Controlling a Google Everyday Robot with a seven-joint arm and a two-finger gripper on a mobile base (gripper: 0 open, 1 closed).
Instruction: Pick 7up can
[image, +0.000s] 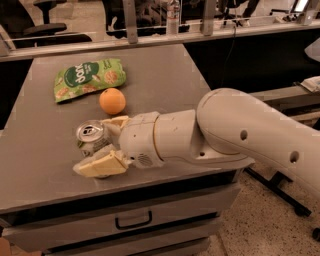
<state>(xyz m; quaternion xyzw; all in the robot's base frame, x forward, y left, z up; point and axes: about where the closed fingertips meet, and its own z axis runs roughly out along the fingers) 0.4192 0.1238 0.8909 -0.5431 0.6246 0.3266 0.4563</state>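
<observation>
The 7up can (90, 133), silver and green with a pull-tab top, stands upright on the grey table (165, 80) near its front left. My gripper (106, 144) reaches in from the right and has the can between its two cream fingers. One finger (116, 121) lies behind the can. The other finger (100, 165) lies in front of it and hides its lower body. The fingers are still closing, not yet against the can's sides, and the can still rests on the table.
An orange (112, 101) sits just behind the can, close to the rear finger. A flat green snack bag (89, 77) lies further back left. The table's front edge and drawers (132, 220) are right below the gripper. Chairs and a desk rail stand behind.
</observation>
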